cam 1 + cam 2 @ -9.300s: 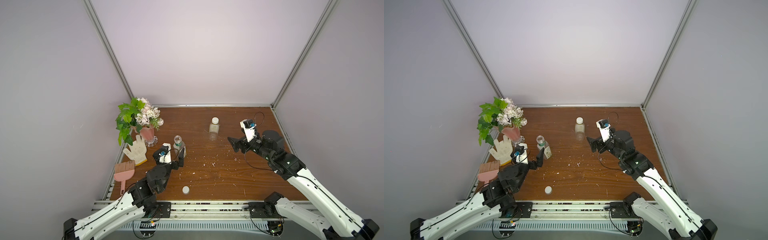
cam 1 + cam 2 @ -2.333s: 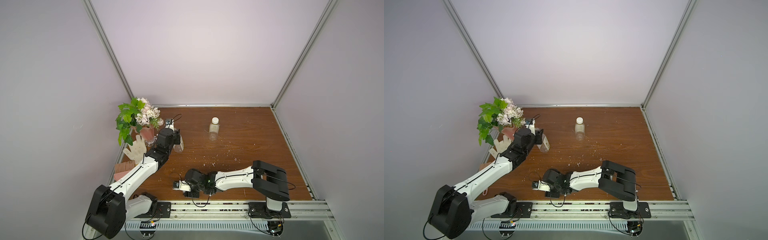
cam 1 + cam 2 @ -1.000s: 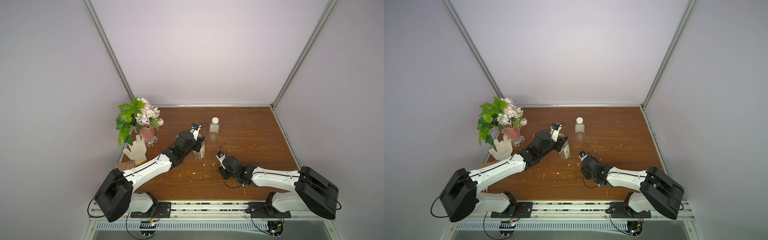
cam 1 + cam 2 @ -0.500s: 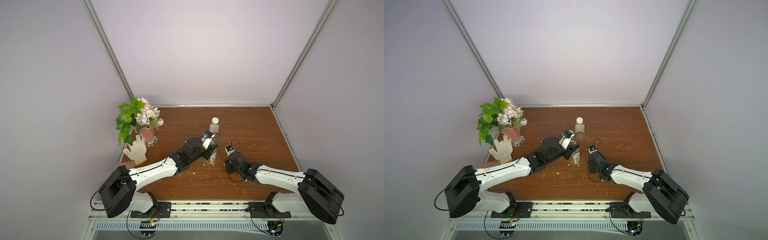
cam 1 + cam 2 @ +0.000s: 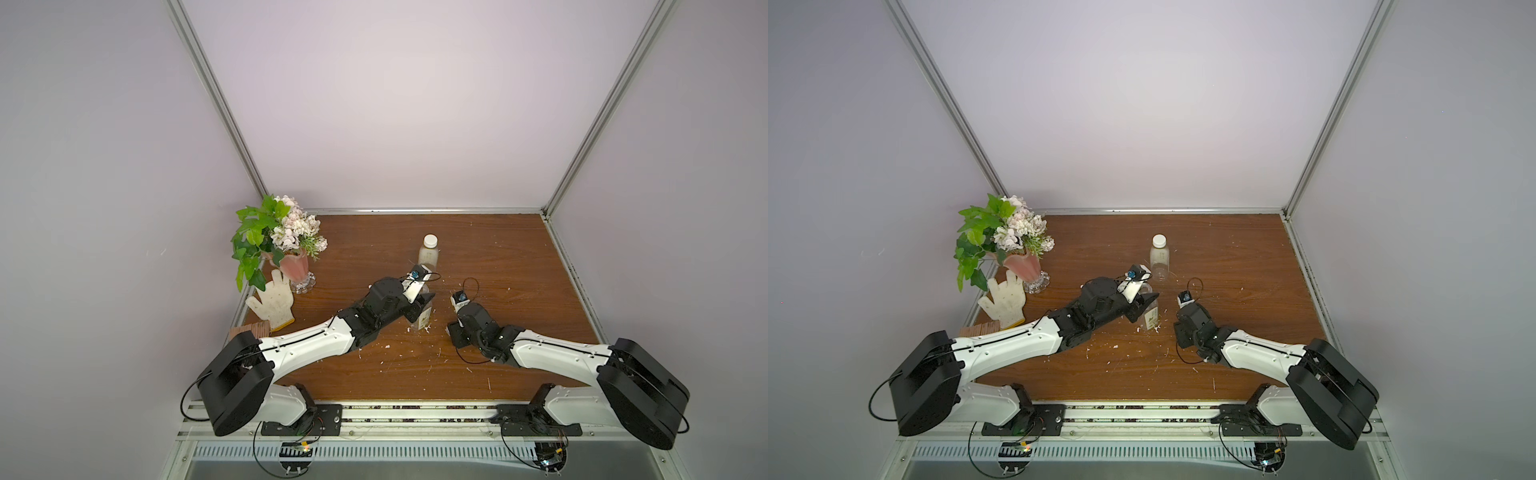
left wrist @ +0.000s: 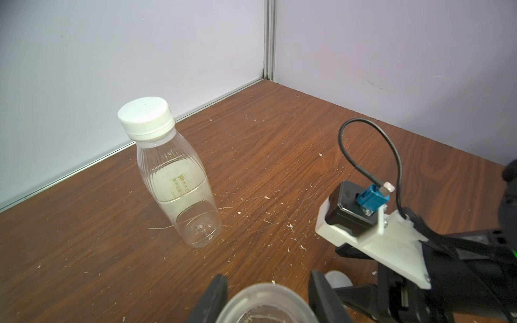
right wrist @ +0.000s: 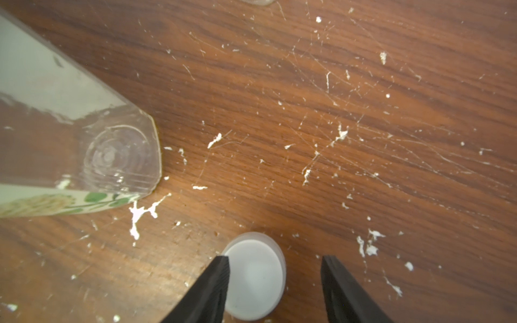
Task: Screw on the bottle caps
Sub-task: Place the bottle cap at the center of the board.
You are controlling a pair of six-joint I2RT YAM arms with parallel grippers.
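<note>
— What has moved since the earliest picture?
— The labelled bottle point(image 5: 424, 323) has come from beside the vase point(image 5: 296, 268) to the middle of the table point(image 5: 519, 257). The loose cap point(image 7: 254, 275) has come from the front edge to just beside it, on the right arm's side.
— Who holds what?
— The left gripper point(image 6: 268, 288) sits narrow at the bottle's open neck, a jaw on each side. Whether it pinches or only flanks it, I cannot tell. The right gripper point(image 7: 275, 261) is parted over the loose cap, which lies flat on the table. One finger overlaps its edge and the other stands clear.
— And the plain bottle point(image 5: 429, 257)?
— It stands farther back with a white cap point(image 5: 430, 240) on, so I judge that half done.
— How should the loose cap be taken?
— Shift the right gripper until the cap sits midway between the fingers, then close on its rim and lift it level. The left should clamp below the thread and keep the bottle upright, mouth free. Set the cap square on the neck before turning; a tilted start likely crosses the thread
</note>
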